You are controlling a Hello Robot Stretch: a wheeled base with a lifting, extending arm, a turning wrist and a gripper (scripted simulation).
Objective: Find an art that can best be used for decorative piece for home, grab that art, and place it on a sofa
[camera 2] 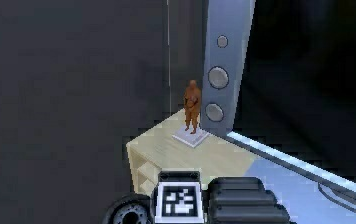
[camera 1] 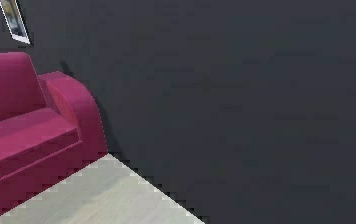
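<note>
**While the sofa waits, the statuette is yet to be fetched**

Where the forward view looks ahead, a crimson sofa backs against a dark wall. A framed picture hangs above the sofa, and pale floor runs in front of it. Its seat looks broad and soft, an easy place to set something down.

Turning to the arm side view, the task's thing is an orange statuette. It stands upright on a small white base on top of a pale wooden stand. Just beside the statuette, at the stand's far edge, rises a tall grey frame with round knobs.

The figure is probably light, rigid and brittle at its thin limbs, and may tip on that small base. The trunk looks like the safest place to take hold.

Lines on the stand's front may be drawers, and their contents are hidden.

Near the stand's front, by the white marker, sits the gripper. Its far end cannot be made out, so I cannot tell how the fingers stand or whether it holds anything.
</note>
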